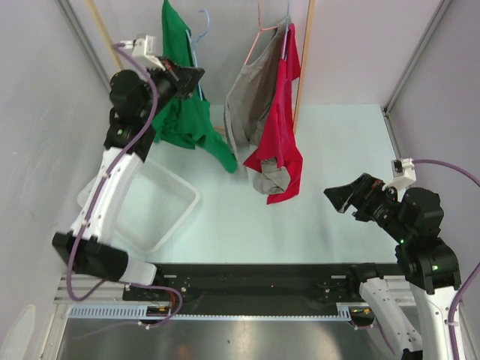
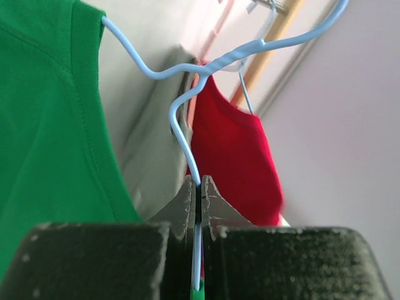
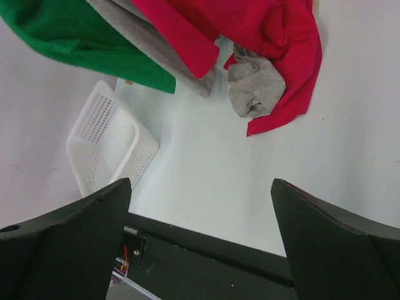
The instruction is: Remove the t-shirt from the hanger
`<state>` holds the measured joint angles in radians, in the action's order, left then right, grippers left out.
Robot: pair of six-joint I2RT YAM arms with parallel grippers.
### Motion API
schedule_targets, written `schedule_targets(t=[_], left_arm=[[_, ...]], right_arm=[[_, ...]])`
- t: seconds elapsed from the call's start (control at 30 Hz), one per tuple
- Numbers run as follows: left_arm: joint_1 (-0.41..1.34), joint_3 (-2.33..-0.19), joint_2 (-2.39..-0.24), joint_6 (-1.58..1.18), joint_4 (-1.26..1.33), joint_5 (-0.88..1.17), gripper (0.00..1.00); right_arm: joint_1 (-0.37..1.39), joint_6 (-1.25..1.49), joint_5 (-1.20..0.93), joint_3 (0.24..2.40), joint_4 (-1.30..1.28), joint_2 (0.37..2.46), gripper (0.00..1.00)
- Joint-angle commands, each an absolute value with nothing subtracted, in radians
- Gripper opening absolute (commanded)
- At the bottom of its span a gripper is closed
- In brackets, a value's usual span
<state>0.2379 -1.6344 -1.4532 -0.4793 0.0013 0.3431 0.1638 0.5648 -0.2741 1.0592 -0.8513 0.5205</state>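
Observation:
A green t-shirt [image 1: 184, 112] hangs at the back left on a light blue wire hanger [image 1: 203, 26]. My left gripper [image 1: 196, 75] is raised beside the shirt's collar. In the left wrist view the left gripper [image 2: 200, 181] is shut on the hanger's wire [image 2: 172, 115], just below its twisted neck, with the green t-shirt [image 2: 44, 125] on the left. My right gripper [image 1: 334, 196] is open and empty, well above the table at the right and far from the shirt. In the right wrist view, where the right gripper [image 3: 200, 184] shows wide open, the green t-shirt's hem [image 3: 75, 37] is at the top left.
A red t-shirt [image 1: 281, 127] and a grey shirt [image 1: 247, 97] hang beside the green one, their lower ends resting on the table. A white basket [image 1: 154, 206] lies at the left, below the green shirt. A wooden pole [image 1: 304, 60] stands behind the clothes.

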Motion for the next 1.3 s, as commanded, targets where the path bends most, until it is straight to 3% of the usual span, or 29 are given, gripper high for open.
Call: schedule_targets(t=[0.0, 0.27, 0.4, 0.67, 0.77, 1.0, 1.03, 1.2, 1.23, 1.27], left_arm=[[0.239, -1.468, -1.211, -0.543, -0.045, 0.411, 0.00], [0.348, -1.034, -0.948, -0.751, 0.100, 0.494, 0.00], [0.460, -0.974, -0.908, -0.759, 0.083, 0.470, 0.00], [0.483, -0.923, -0.827, -0.834, 0.135, 0.307, 0.00], [0.483, -0.942, -0.818, -0.860, 0.106, 0.244, 0.00], [0.483, -0.960, -0.795, -0.934, 0.080, 0.219, 0.00], [0.482, -0.959, -0.790, -0.939, 0.078, 0.215, 0.00], [0.483, -0.956, -0.753, -0.969, 0.072, 0.144, 0.00], [0.482, -0.954, -0.746, -0.976, 0.071, 0.126, 0.00], [0.483, -0.950, -0.738, -0.994, 0.075, 0.100, 0.00]], right_arm=[[0.164, 0.561, -0.365, 1.029, -0.775, 0.537, 1.00], [0.300, 0.663, -0.413, 0.948, -0.575, 0.601, 1.00], [0.536, 0.681, -0.231, 0.972, -0.496, 0.672, 1.00], [1.116, 0.556, 0.124, 1.032, -0.321, 0.928, 1.00], [1.251, 0.479, 0.240, 1.055, -0.266, 1.035, 1.00], [1.379, 0.397, 0.503, 0.999, -0.082, 1.166, 0.97], [1.388, 0.394, 0.521, 0.982, -0.037, 1.173, 0.95], [1.422, 0.405, 0.598, 0.939, 0.032, 1.201, 0.57], [1.431, 0.411, 0.603, 0.928, 0.047, 1.203, 0.39], [1.437, 0.417, 0.626, 0.908, 0.055, 1.201, 0.28]])
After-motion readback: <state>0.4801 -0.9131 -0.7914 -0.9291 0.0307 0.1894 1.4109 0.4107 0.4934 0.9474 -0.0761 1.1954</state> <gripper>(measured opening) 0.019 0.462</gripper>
